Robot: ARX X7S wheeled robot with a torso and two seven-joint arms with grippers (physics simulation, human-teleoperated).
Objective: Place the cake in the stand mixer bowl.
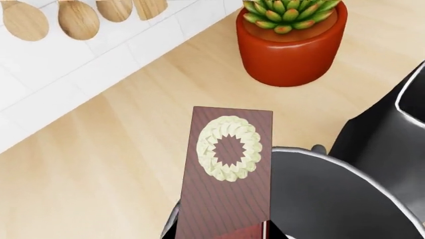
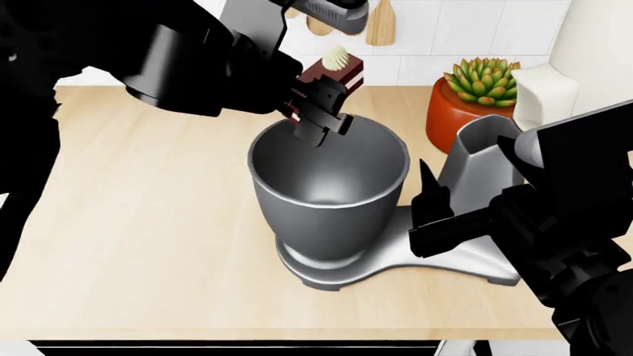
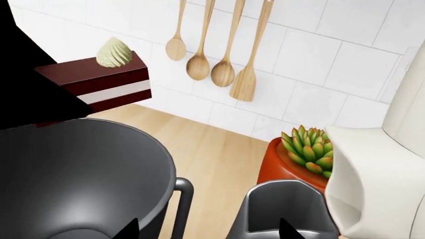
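Dark red-brown against the black fingers, the cake (image 2: 334, 68) sat clamped in the left gripper (image 2: 319, 100), whose jaws were closed on the slice's near end so that the rest of it jutted out level, cream dollop uppermost. From where I stood it hung in the air just over the far rim of the stand mixer bowl (image 2: 328, 194), clear of the metal and not yet inside. The left wrist view showed the slice's top (image 1: 229, 174) from above, the ring of cream plain, with the grey bowl rim (image 1: 345, 164) curving beside it. The bowl stood upright on its silver mixer base (image 2: 396, 259), on the pale wooden counter (image 2: 138, 222). The right gripper (image 2: 435, 211) hovered low beside the bowl's right flank, its black fingers spread apart and holding nothing. Behind the mixer stood a red-orange succulent pot (image 2: 457, 111), and wooden spoons (image 3: 212, 59) hung on the white tiled wall (image 3: 332, 55)
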